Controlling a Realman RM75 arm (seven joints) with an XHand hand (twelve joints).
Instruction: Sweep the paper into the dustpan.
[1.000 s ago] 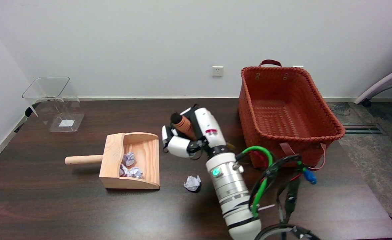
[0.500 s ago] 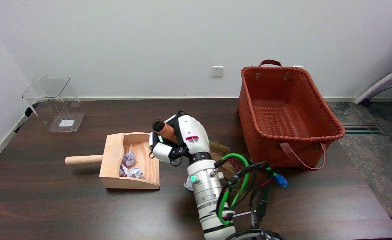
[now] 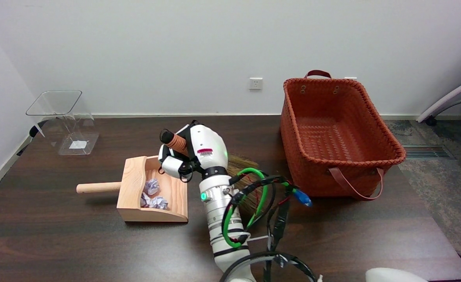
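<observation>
Head view, hand: the robot's right hand [image 3: 189, 154] is wrapped round the brown-handled straw hand broom [image 3: 246, 172], just right of the pan's open mouth.
Head view, paper: crumpled white paper balls [image 3: 152, 195] lie in the light wooden dustpan [image 3: 136, 196]; whether any paper is left behind the forearm cannot be told.
Head view, progress: judged nearly finished.
Head view, surface: dark wood-grain table [image 3: 58, 243].
Head view, room: clear plastic bin [image 3: 64, 121] far left; woven orange basket [image 3: 336, 133] right; white wall.

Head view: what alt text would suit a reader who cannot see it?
A white robot arm's right hand grips a small broom by its handle beside a wooden dustpan holding crumpled paper balls, on a dark table. A woven orange basket stands at right.
</observation>
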